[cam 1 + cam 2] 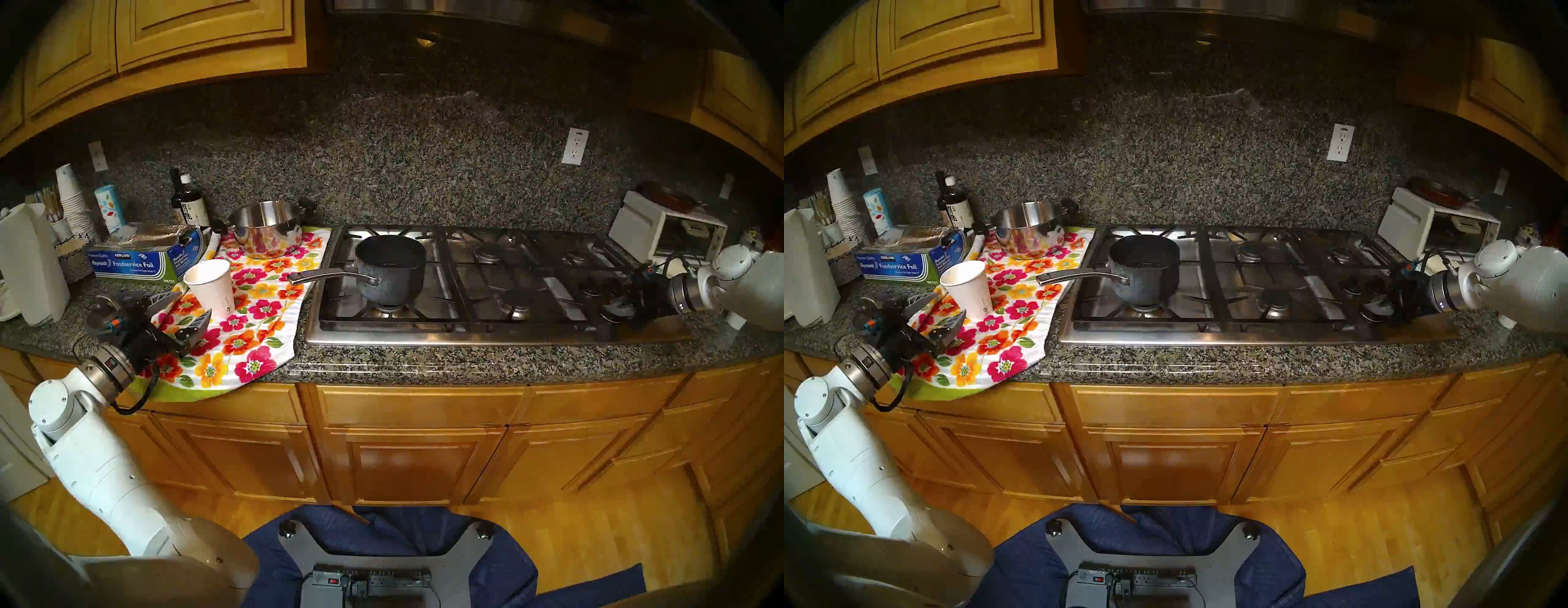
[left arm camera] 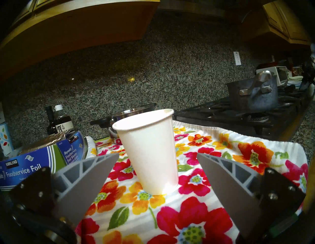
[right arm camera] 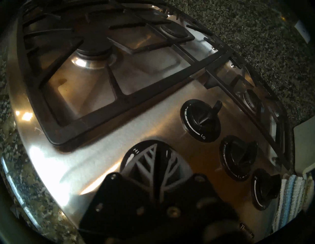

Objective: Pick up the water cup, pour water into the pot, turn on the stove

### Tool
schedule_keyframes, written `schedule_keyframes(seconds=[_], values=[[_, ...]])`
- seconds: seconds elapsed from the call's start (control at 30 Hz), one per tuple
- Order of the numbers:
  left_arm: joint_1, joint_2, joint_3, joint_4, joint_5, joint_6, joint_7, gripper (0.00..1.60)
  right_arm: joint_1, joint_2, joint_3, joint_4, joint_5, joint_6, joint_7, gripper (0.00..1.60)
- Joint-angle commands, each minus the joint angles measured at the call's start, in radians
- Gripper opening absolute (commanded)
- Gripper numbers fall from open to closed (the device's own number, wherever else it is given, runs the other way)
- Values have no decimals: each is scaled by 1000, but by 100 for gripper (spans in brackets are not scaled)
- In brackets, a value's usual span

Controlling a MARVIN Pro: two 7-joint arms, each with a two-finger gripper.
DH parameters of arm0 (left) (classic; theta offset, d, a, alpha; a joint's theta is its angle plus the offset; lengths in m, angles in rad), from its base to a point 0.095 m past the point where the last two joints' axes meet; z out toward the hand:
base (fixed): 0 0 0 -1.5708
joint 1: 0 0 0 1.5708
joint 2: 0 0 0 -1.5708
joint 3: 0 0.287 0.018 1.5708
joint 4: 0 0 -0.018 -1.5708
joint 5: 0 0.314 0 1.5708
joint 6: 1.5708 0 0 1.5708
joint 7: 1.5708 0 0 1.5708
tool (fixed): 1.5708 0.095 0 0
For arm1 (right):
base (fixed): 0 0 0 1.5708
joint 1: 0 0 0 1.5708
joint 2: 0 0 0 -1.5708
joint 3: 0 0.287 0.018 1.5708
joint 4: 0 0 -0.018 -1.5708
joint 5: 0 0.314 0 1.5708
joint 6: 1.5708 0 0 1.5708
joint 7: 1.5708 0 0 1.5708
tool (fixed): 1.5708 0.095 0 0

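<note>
a: where is the water cup now?

b: it stands upright on the flowered towel, on the left part of the counter, near the front. it looks empty from above. the left claw is just before it, with the two grey fingers spread wide on either side. they do not touch the cup.

a: and the pot?

b: the dark speckled pot sits on the near left burner of the stove. its long metal handle points to the left, over the edge of the towel. if there is water inside, i cannot tell.

a: what does the right claw do?

b: it is at the right end of the stove, where the black knobs are. in the right wrist view its fingers are pressed together on the near knob, the one with "hi" printed beside it. three other knobs stand free to the right of it.

a: anything else on the counter?

b: a shiny steel pot at the far end of the towel, and a blue foil box left of the cup.
</note>
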Motion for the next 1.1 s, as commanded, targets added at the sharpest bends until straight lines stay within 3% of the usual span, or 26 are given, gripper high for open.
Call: schedule_keyframes(seconds=[0.0,0.43,1.07], values=[[-22,10,1,-20,-19,0,2,160,-20,-3,-78,50,-91,-45,100,0],[-22,10,0,-21,-21,0,2,160,-67,-52,-81,148,-69,-151,194,0],[-22,10,1,-20,-20,0,2,160,-122,-102,-46,97,32,-137,163,0]])
